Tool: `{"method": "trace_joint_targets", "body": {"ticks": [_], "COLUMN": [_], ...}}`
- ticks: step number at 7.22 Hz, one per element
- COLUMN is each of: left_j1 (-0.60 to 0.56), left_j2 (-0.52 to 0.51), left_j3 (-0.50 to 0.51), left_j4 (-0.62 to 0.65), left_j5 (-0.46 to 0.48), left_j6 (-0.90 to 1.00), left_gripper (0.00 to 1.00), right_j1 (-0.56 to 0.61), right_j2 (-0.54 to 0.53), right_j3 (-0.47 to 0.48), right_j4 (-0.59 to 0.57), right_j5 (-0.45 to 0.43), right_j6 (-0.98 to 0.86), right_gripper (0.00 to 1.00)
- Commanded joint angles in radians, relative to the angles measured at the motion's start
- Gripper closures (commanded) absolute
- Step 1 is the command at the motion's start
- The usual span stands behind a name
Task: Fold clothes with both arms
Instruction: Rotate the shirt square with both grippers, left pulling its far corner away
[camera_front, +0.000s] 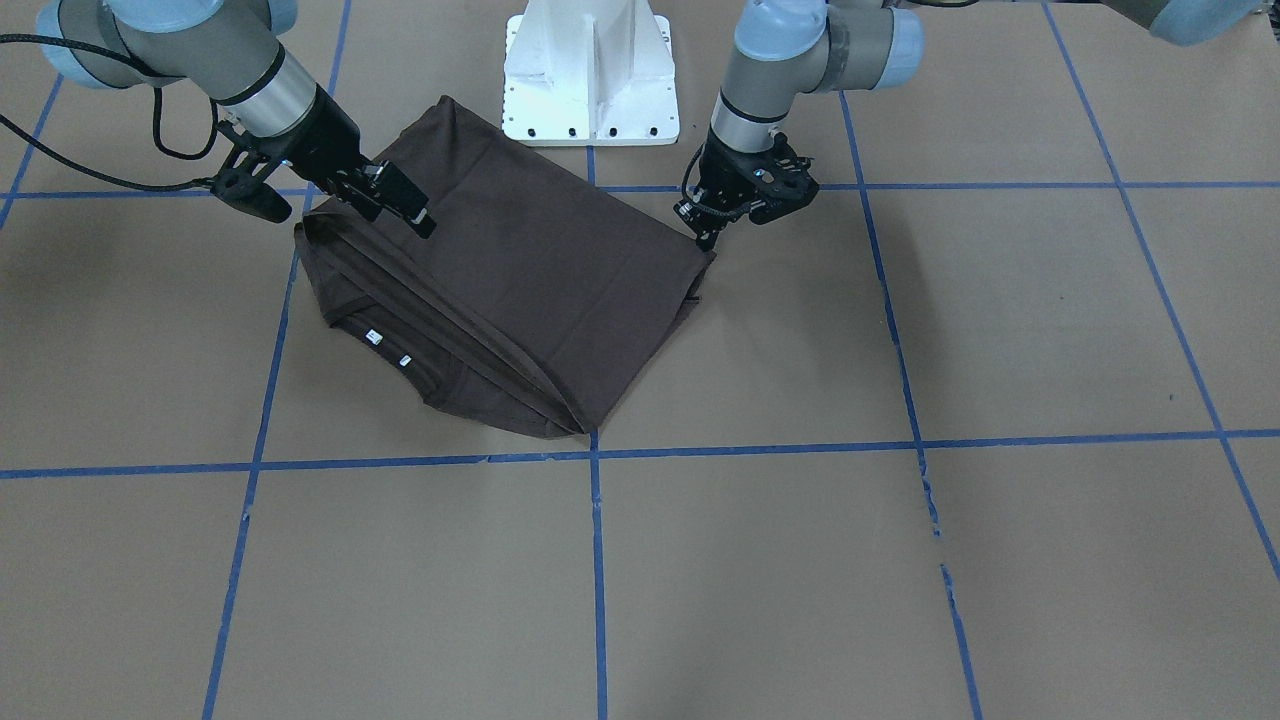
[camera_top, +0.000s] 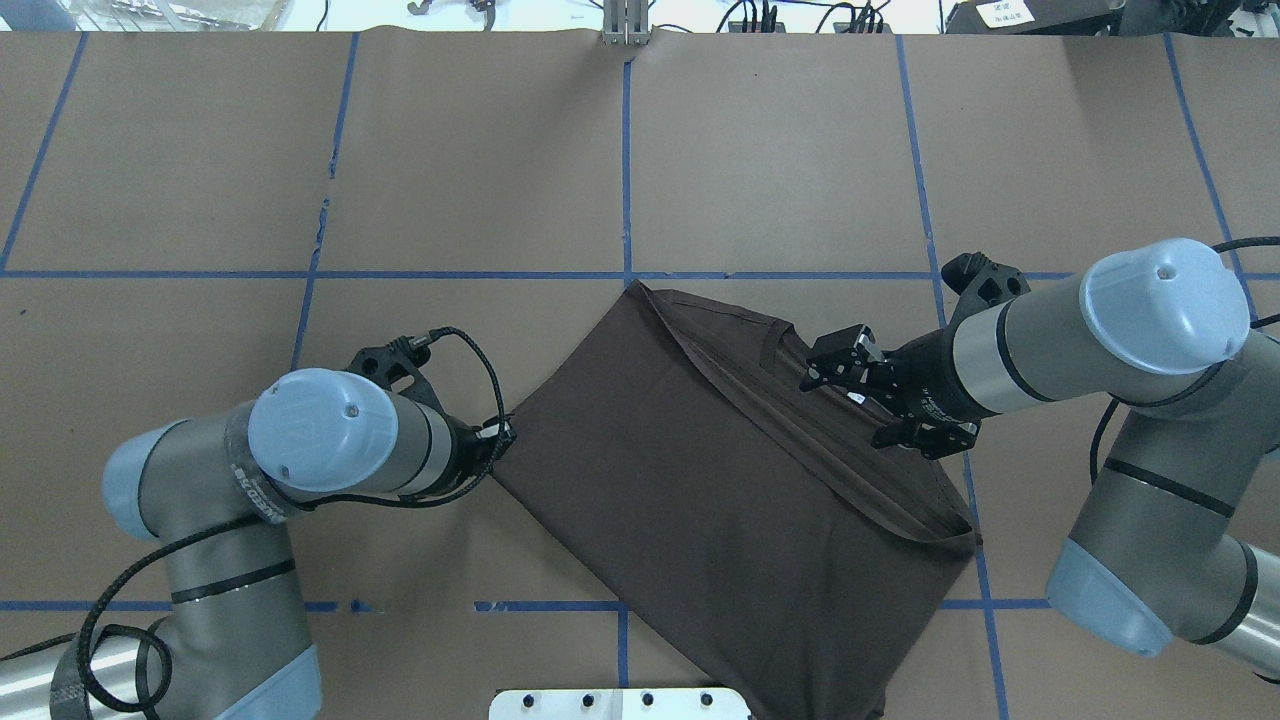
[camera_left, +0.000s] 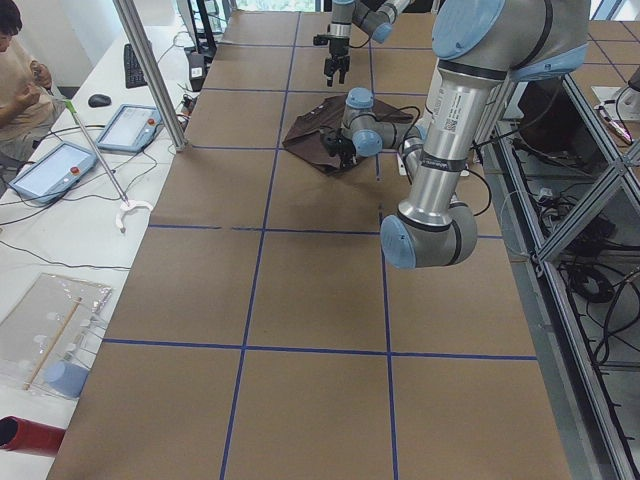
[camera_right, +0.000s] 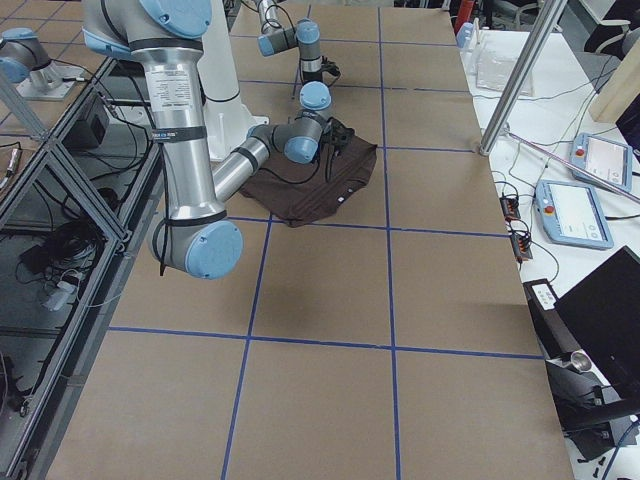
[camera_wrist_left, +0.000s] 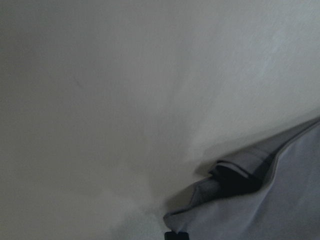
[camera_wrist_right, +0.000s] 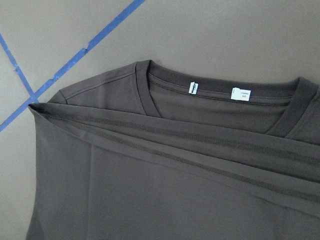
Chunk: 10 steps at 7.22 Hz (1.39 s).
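Pedestal base (camera_top: 620, 703): white, nearest you at 6 o'clock, with the shirt's near end just beside it.
T-shirt (camera_top: 700, 480): dark brown, folded over itself, lying slantwise on the tabletop (camera_top: 450, 180) about mid-width.
Left gripper (camera_front: 704, 237): at the shirt's 9 o'clock corner; you see its jaws together, pinching that corner.
Right gripper (camera_top: 815, 372): over the shirt's 2 o'clock side, jaws apart, holding nothing.
Collar (camera_wrist_right: 143, 92): at the shirt's 1 o'clock end, with two white neck tags (camera_wrist_right: 194, 88) showing.

Brown T-shirt (camera_top: 700, 500) folded, left hand (camera_top: 500, 436) at corner, right hand (camera_top: 850, 400) above
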Motion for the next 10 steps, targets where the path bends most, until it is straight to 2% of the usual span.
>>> {"method": "trace_joint_targets", "body": {"ticks": [1, 2, 4, 6, 7, 8, 9, 10], "left_j1": [-0.126, -0.201, -0.303, -0.34, -0.347, -0.35, -0.354, -0.354], "left_j2": [-0.006, -0.064, -0.263, -0.397, -0.42, -0.416, -0.36, -0.283], "left_j3": [0.018, 0.089, 0.395, 0.69, 0.702, 0.673, 0.526, 0.389], "left_j4": [0.002, -0.026, -0.178, -0.381, -0.388, -0.393, -0.385, -0.382], "left_j5": [-0.005, -0.007, -0.015, -0.025, -0.045, -0.139, -0.244, -0.278], "left_j6": [0.157, 0.204, 0.239, 0.24, 0.236, 0.232, 0.205, 0.174], "left_gripper": [1.0, 1.0, 1.0, 1.0, 1.0, 0.52, 0.38, 0.37], "right_j1": [-0.001, 0.001, 0.001, -0.002, -0.01, -0.016, -0.045, -0.071], "right_j2": [0.0, -0.002, -0.005, 0.001, 0.016, 0.079, 0.129, 0.148], "right_j3": [-0.004, -0.006, -0.001, -0.013, -0.03, -0.073, -0.1, -0.107], "right_j4": [0.0, 0.0, 0.0, 0.0, 0.008, 0.003, -0.009, -0.074], "right_j5": [-0.01, -0.01, -0.01, -0.01, -0.011, -0.031, -0.096, -0.118], "right_j6": [-0.002, -0.002, 0.001, 0.001, -0.01, -0.009, -0.004, -0.012], "right_gripper": [0.0, 0.0, 0.0, 0.0, 0.0, 0.0, 0.0, 0.0]}}
